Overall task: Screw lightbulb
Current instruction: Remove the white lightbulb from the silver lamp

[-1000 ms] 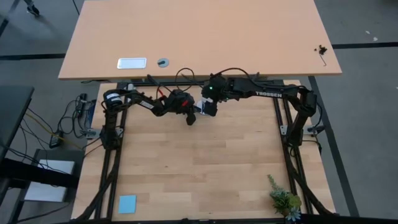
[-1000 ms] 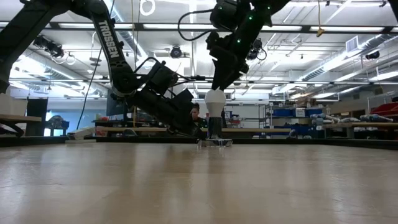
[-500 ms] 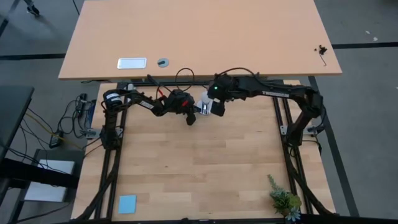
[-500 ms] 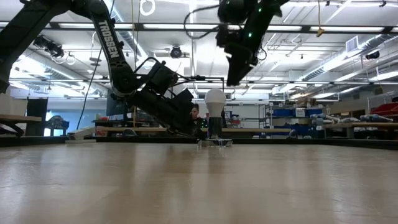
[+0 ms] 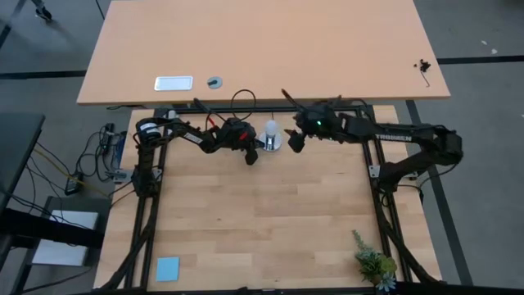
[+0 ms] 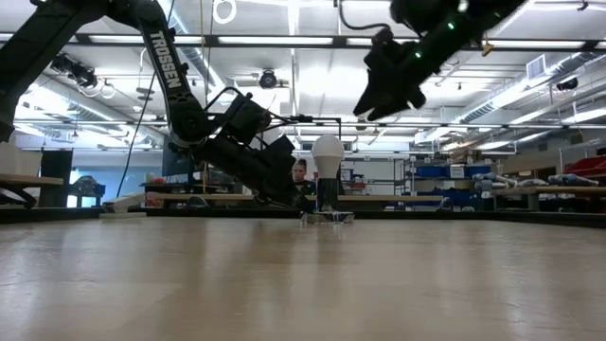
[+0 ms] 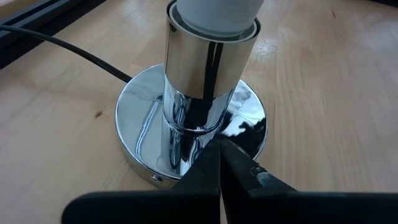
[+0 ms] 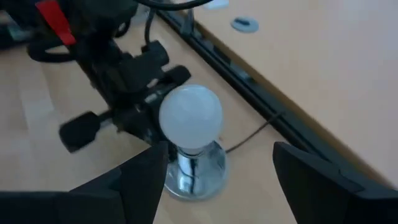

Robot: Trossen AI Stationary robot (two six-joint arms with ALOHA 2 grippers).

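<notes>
The light wood-plank worktop (image 5: 262,213) carries a chrome socket base (image 7: 193,134) with a black cord (image 7: 74,46) near its far edge, a blue square pad (image 5: 168,268) and a small green plant (image 5: 374,264) at the near corners.

This is a robotics lab or workshop. Beyond the wooden table (image 6: 284,275), the low view shows long ceiling strip lights (image 6: 284,40), exposed ducting, and storage shelves (image 6: 445,180) with blue bins.
</notes>
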